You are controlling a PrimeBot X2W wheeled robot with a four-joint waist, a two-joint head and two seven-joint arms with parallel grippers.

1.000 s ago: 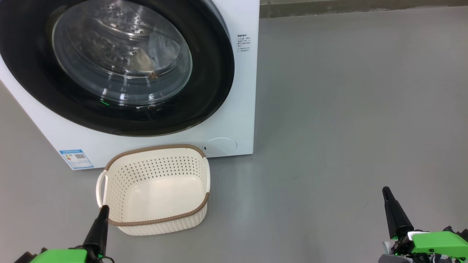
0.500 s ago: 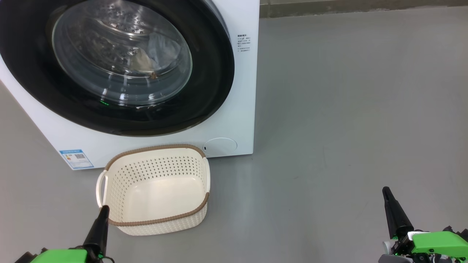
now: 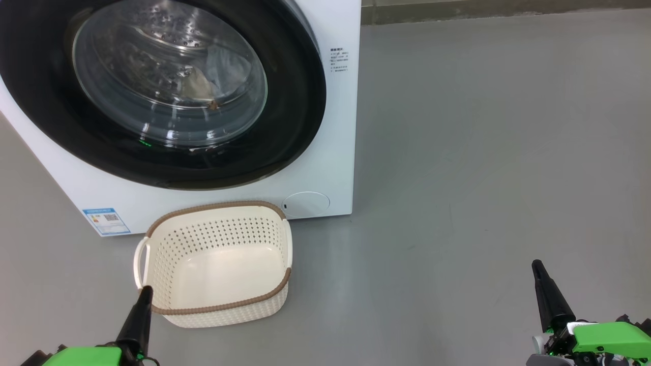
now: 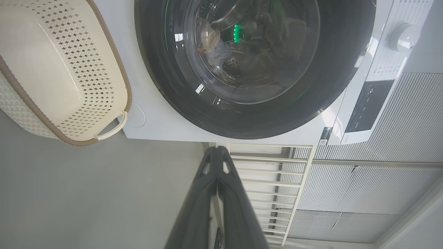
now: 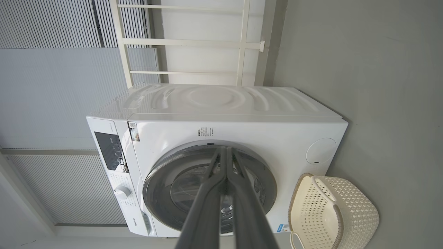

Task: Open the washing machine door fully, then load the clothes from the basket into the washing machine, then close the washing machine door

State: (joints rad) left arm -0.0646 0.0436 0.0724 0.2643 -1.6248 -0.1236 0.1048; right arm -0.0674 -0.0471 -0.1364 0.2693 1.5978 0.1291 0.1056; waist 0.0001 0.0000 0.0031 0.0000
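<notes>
The washing machine [image 3: 325, 168] [image 5: 242, 128] stands at the upper left with its round black washing machine door [image 3: 285, 122] [image 4: 332, 69] [image 5: 159, 180] shut flat against the front. Behind its glass window lie the clothes [image 3: 224, 68] [image 4: 211, 48], pale and cream, inside the drum. The cream basket [image 3: 218, 264] [image 4: 52, 69] [image 5: 332, 214] sits on the floor right in front of the machine with nothing in it. My left gripper [image 3: 145, 290] [image 4: 217, 149] is shut at the basket's near left corner. My right gripper [image 3: 535, 264] [image 5: 225, 149] is shut over bare floor at the lower right.
Grey floor [image 3: 483, 152] stretches to the right of the machine. A white rail frame [image 5: 193, 41] and ribbed wall panels [image 4: 380, 193] stand behind the machine. The round filter cap [image 3: 305, 204] is just behind the basket's far right corner.
</notes>
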